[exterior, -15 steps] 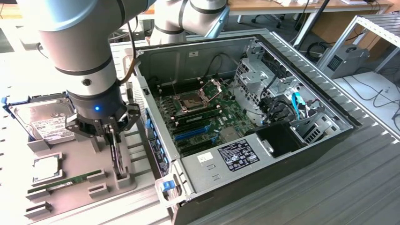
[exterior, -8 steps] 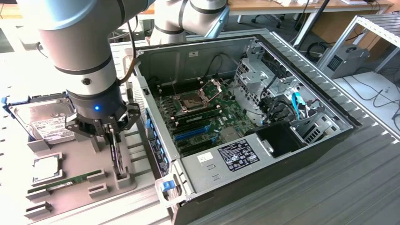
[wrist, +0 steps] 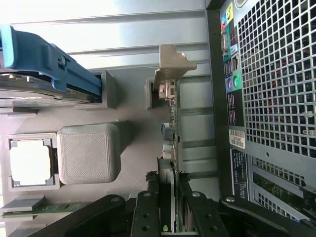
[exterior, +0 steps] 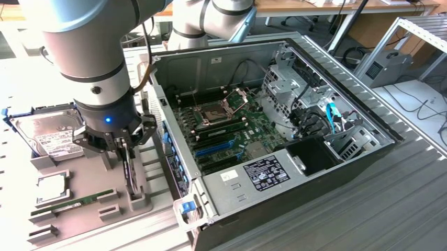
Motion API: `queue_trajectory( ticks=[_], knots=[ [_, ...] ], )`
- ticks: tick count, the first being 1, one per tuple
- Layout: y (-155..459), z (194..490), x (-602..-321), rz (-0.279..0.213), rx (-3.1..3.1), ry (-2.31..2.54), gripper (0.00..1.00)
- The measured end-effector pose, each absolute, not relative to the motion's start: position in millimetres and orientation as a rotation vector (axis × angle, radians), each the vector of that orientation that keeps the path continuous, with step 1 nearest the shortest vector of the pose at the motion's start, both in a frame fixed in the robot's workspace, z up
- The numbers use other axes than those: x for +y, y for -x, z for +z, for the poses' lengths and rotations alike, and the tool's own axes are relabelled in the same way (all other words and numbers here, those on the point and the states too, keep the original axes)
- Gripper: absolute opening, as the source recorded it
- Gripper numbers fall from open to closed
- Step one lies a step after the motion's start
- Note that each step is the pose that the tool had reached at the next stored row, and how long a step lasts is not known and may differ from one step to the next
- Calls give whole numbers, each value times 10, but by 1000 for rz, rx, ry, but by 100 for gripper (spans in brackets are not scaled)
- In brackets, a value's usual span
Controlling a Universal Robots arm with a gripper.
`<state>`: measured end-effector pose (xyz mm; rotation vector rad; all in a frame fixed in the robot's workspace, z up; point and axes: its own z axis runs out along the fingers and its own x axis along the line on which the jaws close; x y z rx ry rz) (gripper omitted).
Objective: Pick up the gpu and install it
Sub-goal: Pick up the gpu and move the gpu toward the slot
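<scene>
This was a robotics lab set up for computer assembly. At ten o'clock in the exterior view a large robot arm [exterior: 94,63] stood over a grey moulded tray [exterior: 91,180] that held loose computer parts in fitted slots, the gpu [wrist: 167,177] among them. Beside it lay an opened desktop case [exterior: 209,65] with its motherboard [exterior: 231,130] bare. All sat on a ribbed aluminium tabletop [exterior: 391,209], with a wooden desk [exterior: 314,6] at twelve o'clock and a metal rack [exterior: 419,31], a grey equipment box [exterior: 386,68] and loose cables [exterior: 419,104] at two o'clock.
</scene>
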<state>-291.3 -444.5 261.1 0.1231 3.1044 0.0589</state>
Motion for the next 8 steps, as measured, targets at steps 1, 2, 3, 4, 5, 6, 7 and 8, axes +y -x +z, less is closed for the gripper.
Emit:
queue_trajectory(
  ticks=[1,2,3,4,5,6,7,8],
  knots=[
    [2913,2625,-4444,59,3104,-123,27],
    [2913,2639,-4444,59,3104,-123,27],
    [2913,2640,-4445,59,3104,-123,27],
    [2913,2642,-4445,59,3104,-123,27],
    [2913,2644,-4445,59,3104,-123,27],
    [2913,2646,-4445,59,3104,-123,27],
    [2913,2648,-4445,59,3104,-123,27],
    [2913,2649,-4445,59,3104,-123,27]
  ],
)
